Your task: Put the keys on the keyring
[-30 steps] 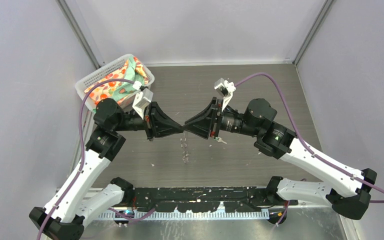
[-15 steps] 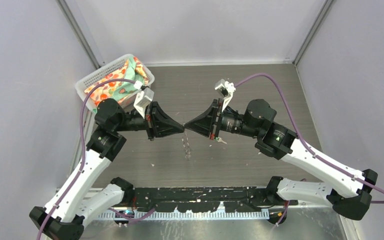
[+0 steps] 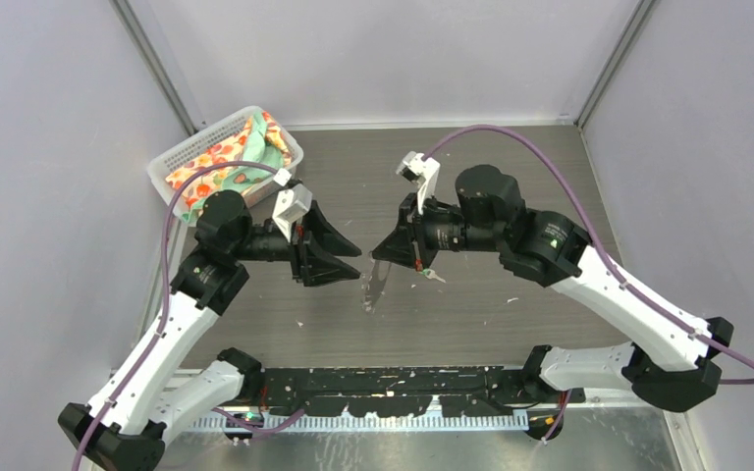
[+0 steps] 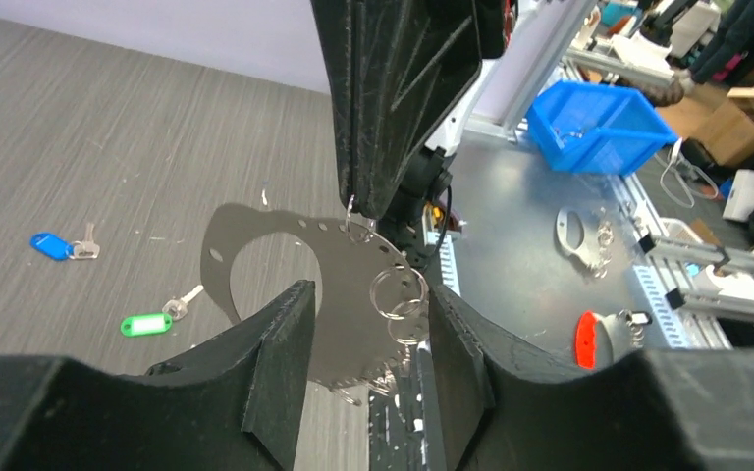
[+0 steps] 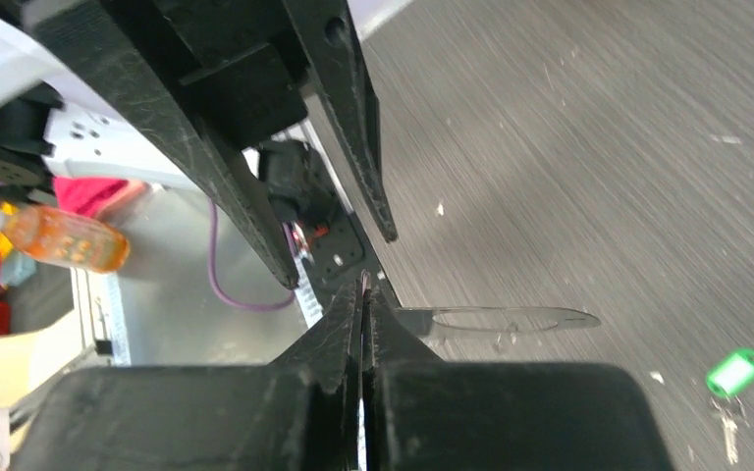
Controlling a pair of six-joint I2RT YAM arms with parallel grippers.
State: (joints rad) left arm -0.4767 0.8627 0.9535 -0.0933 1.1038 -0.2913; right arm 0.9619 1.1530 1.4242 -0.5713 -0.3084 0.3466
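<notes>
Fingers of the right gripper [image 5: 364, 287] are pressed together, pinching the upper edge of the keyring [image 4: 339, 280]. In the left wrist view it hangs down as a thin, flat grey crescent, with small holes along its rim and a few wire rings dangling from them. Fingers of the left gripper [image 4: 368, 294] stand apart, with the hanging keyring in front of their tips; whether they touch it cannot be told. From above, the two grippers face each other over the middle of the table [image 3: 511, 196]. The keys lie loose on the table, well apart from the keyring: the blue-tagged key [image 4: 54, 245] and, nearer, the green-tagged key [image 4: 145, 324]. The green tag carries a pale label strip; any writing is too small to read.
</notes>
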